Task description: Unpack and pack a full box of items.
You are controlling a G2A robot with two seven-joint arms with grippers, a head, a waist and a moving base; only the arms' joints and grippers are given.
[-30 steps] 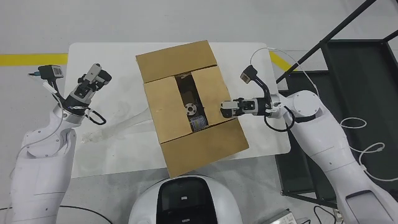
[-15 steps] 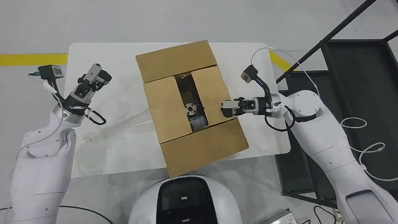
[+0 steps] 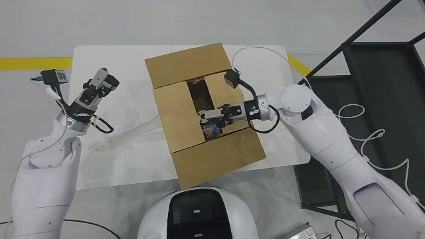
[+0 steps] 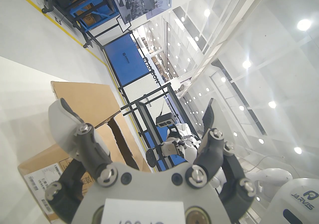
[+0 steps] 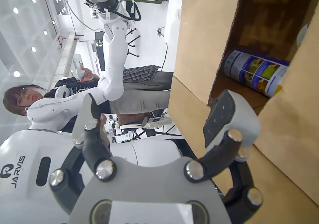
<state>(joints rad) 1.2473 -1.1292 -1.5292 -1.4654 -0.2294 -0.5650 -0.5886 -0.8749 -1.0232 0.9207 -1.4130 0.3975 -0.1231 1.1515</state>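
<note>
From the top view, the cardboard box [image 3: 174, 116] sat in the middle of the white table [image 3: 113, 162], with 2 outer flaps folded out flat and 2 inner flaps leaving a narrow dark slot between them. The right gripper [image 3: 208, 117] hung over that slot with its fingers apart and nothing in them, just beside a blue-labelled can [image 3: 212, 131] lying inside the box. The left gripper [image 3: 106, 78] was well apart from the box, above the table's left edge. In the left wrist view, the left gripper [image 4: 134, 110] had its fingers spread wide and empty, pointing up and away from the box [image 4: 82, 100]. In the right wrist view, the right gripper [image 5: 157, 103] was likewise spread and empty, 1 ribbed pad [image 5: 220, 115] level with a flap edge at the mouth of the slot, and the can [image 5: 254, 73] lay on its side on the box floor [image 5: 249, 103] beyond it. The work looked to be at the unpacking stage, barely begun, since the can was not yet lifted out. The next move probably called for either pushing an inner flap wider or lining the spread fingers up with the slot before descending, then closing across the can's round body.
</note>
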